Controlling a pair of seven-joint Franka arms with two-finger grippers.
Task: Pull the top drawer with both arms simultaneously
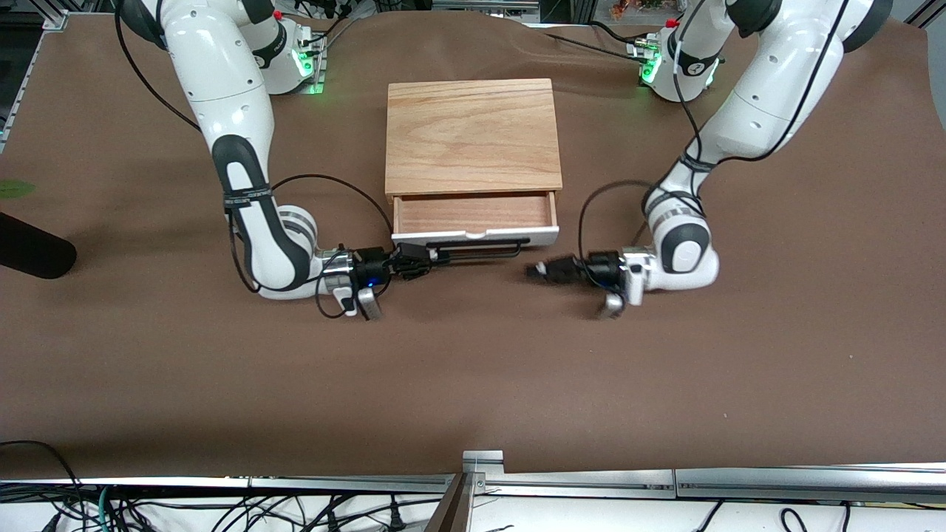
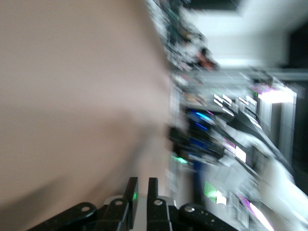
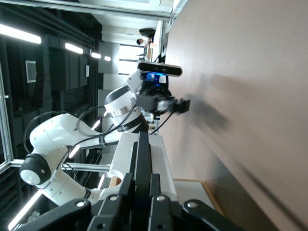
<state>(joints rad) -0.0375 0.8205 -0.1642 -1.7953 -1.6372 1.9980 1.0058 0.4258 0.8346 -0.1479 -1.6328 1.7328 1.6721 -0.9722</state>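
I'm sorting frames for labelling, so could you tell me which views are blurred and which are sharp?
Left wrist view: heavily motion-smeared, only the left tool reads. Right wrist view: sharp, right tool on the handle. Front view: sharp, evenly lit, soft shadows; drawer open.

Brown cloth covers the desk (image 1: 473, 384), wrinkled a little toward its top edge. A light-wood box (image 1: 471, 137) sits mid-desk, its grain plain on top. A dark rounded object (image 1: 33, 251) pokes in at the right arm's end, a green scrap (image 1: 15, 189) just above it. Metal rails (image 1: 665, 480) and tangled cables (image 1: 222, 510) line the near edge.
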